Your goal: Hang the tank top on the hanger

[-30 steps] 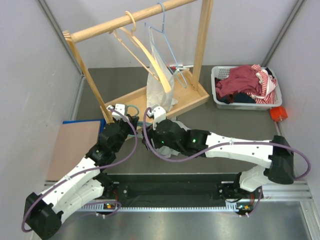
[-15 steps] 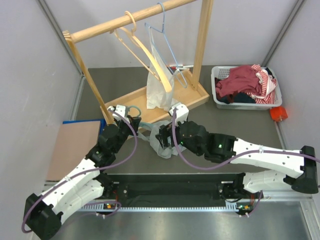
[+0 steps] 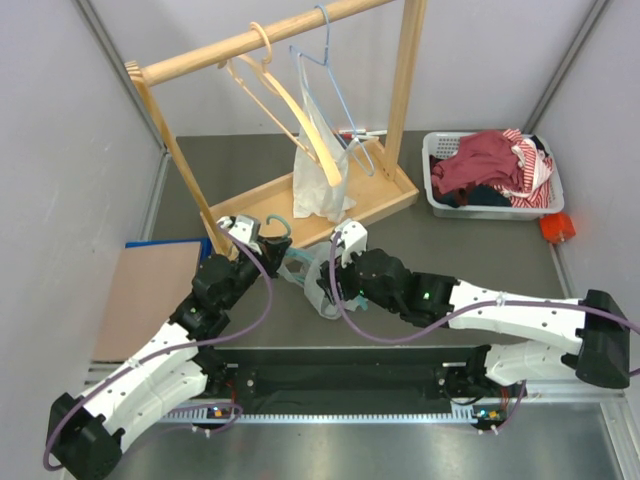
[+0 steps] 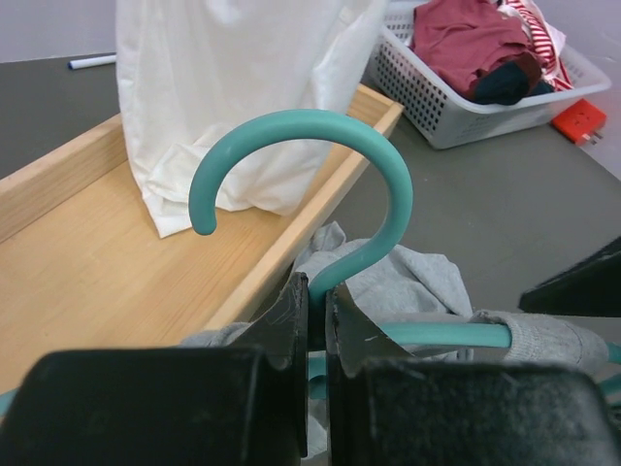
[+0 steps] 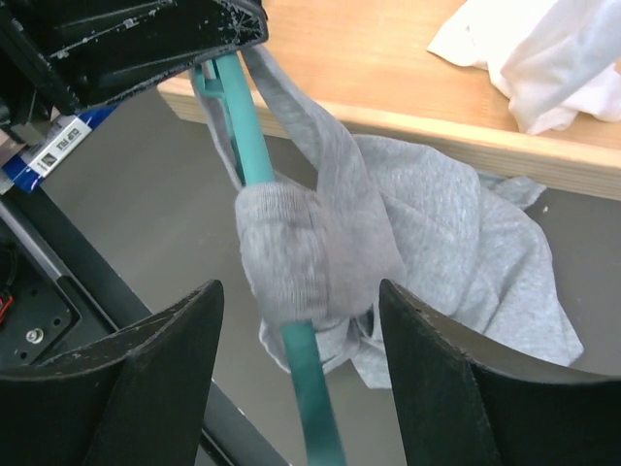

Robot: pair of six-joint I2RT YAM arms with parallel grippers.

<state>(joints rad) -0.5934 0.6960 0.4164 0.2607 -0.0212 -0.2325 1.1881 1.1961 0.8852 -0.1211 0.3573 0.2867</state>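
Two arms, two pincers, both low over the dark tabletop (image 3: 440, 240). Left pincer (image 4: 315, 291) pressed together on the neck of one thin teal-green plastic hanger (image 4: 388, 184), just under the curved hook, hook upright above the fingertips. To the right of that pincer, along the hanger's sloping arm: one light grey soft knit tank top (image 5: 437, 223), one strap end bunched thick around the arm, the rest hanging off it and pooled on the tabletop. Right pincer (image 5: 299, 296) spread wide, one black finger on each side of that bunched wad, hanger arm between them; contact with the cloth impossible to tell. Just beyond both pincers: one pale wooden clothes rack (image 3: 250, 40) with a flat tray base (image 4: 87, 252). On the tray, past the left pincer's hook: the lower end of one hanging white cloth. Higher on the rack's rail, two more hangers: one pale wooden hanger (image 3: 290, 105), one light blue wire hanger (image 3: 335, 90); three hangers in all. Well to the right of the right pincer: one white slotted plastic basket (image 3: 480, 212) heaped with red garments (image 3: 480, 165), one small orange block (image 3: 556, 228) beside it. Well to the left of the left pincer: one brown flat board (image 3: 150, 300).
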